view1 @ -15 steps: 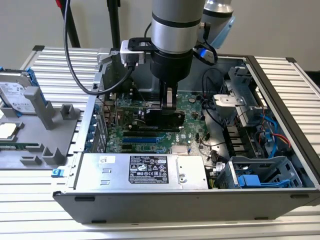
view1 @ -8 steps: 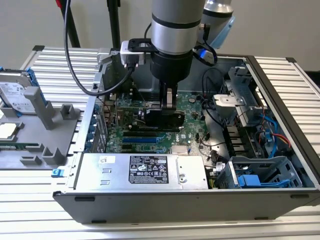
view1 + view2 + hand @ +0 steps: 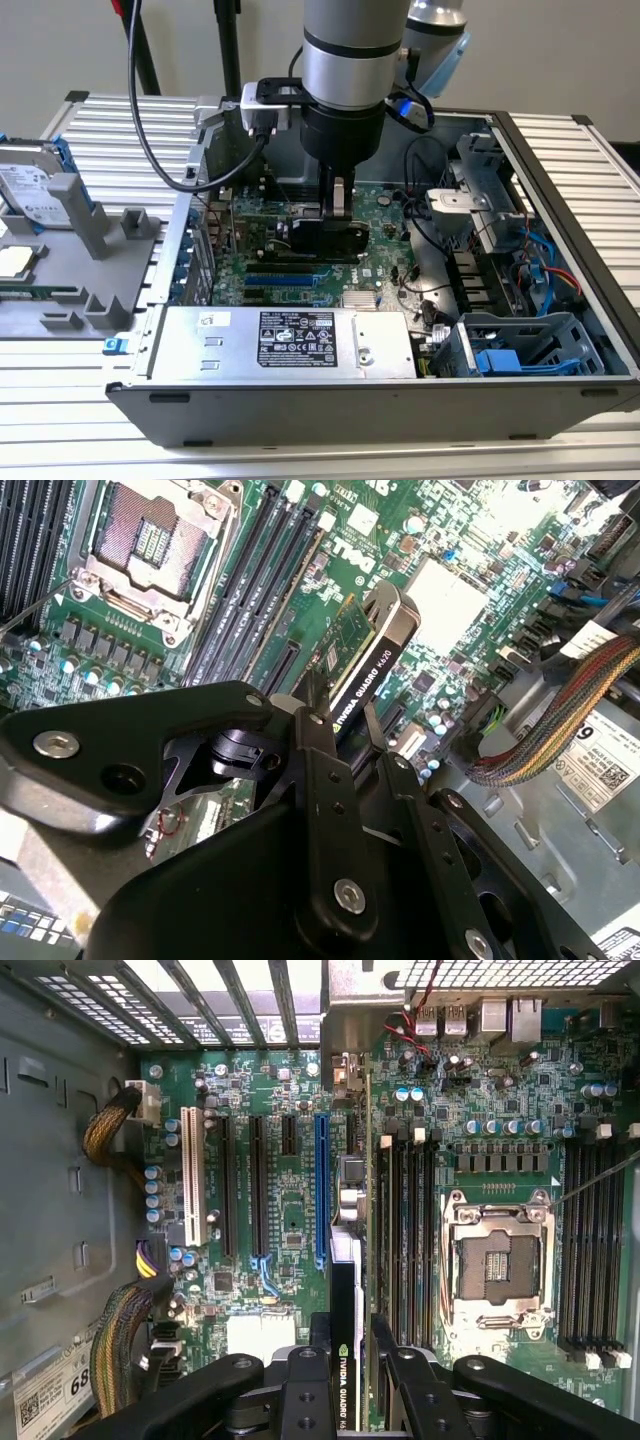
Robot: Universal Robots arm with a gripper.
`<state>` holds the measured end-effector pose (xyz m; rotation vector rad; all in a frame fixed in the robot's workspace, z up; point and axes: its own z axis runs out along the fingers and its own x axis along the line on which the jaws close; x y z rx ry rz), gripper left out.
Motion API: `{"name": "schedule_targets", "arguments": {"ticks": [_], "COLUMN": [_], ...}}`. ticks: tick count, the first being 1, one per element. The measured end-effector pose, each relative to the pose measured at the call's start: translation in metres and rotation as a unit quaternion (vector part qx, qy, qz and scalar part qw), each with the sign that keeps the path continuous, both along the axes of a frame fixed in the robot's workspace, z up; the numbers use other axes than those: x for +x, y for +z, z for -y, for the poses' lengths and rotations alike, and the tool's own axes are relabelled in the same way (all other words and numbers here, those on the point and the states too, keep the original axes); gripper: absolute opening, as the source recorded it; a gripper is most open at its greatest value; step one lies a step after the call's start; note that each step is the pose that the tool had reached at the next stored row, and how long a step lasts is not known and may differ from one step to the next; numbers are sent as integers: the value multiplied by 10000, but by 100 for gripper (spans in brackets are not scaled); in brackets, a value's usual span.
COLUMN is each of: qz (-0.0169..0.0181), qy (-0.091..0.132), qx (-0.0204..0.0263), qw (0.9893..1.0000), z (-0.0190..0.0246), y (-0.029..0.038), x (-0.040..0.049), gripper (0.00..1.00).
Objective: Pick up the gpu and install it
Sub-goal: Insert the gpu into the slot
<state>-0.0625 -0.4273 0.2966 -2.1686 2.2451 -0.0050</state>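
I am holding the gpu (image 3: 345, 1310) clamped edge-on between my jaws above the motherboard (image 3: 270, 1200), its long axis running parallel to the blue expansion slot (image 3: 321, 1190) just beside it.

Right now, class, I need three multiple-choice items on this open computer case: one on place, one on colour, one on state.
1. Where is the gpu?
A. above the motherboard
B. on the grey holder outside the case
C. on the power supply

2. What colour is the long slot beside the card?
A. red
B. blue
C. yellow

3. The claw is
A. open, empty
B. shut on the gpu
C. shut on a cable

Answers: 1 A, both wrist views show it over the board; 2 B, plainly blue; 3 B, fingers clamp the card's edge.
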Motion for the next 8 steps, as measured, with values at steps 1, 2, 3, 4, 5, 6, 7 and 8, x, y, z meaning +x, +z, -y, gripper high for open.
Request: {"name": "schedule_targets", "arguments": {"ticks": [1,2,3,4,5,6,7,8], "qz": [0,-1,-2,-2,-2,-3,-4,-4], "qy": [0,0,2,1,1,0,0,0], "qx": [1,-1,-1,-1,-1,-2,-2,-1], "qw": [10000,10000,10000,10000,10000,10000,10000,10000], "z": [0,1,2,2,2,4,4,4], "y": [-5,-7,-9,-14,-17,-19,-22,-27], "x": [0,0,1,0,0,-1,-1,-1], "gripper": [0,0,0,0,0,0,0,0]}}
